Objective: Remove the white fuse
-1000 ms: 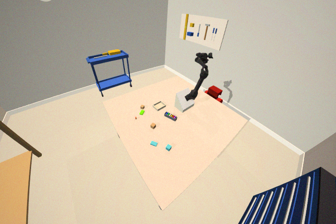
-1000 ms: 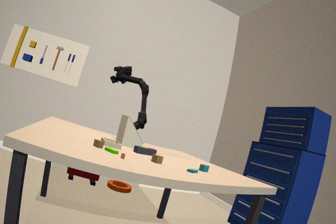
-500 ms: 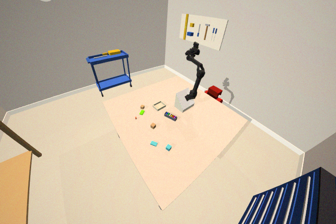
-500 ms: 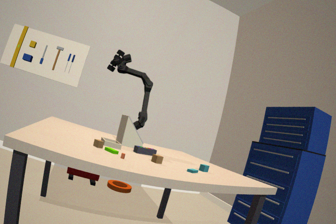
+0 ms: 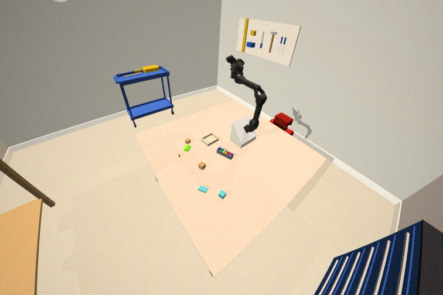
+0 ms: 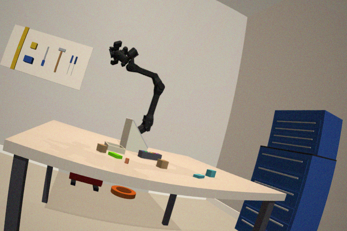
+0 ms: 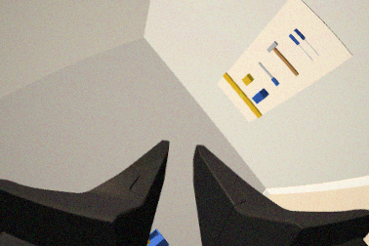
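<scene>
The dark fuse block (image 5: 224, 153) (image 6: 149, 154) lies on the table in front of the arm's base and holds a row of coloured fuses. The white fuse is too small to pick out. The shallow beige tray (image 5: 214, 140) (image 6: 114, 147) lies just left of the block. My gripper (image 5: 229, 58) (image 6: 112, 52) (image 7: 181, 149) is raised high above the table, far from block and tray, and points toward the room's corner. Its fingers stand close together with only a narrow gap and nothing shows between them.
The arm stands on a white wedge base (image 5: 241, 134) (image 6: 130, 138). On the table lie two tan cubes (image 5: 201, 165) (image 5: 187, 140), a green block (image 5: 187, 147), a small orange piece (image 5: 179, 154) and two cyan blocks (image 5: 203, 188) (image 5: 222, 194). A blue cart (image 5: 143, 76) stands by the far wall.
</scene>
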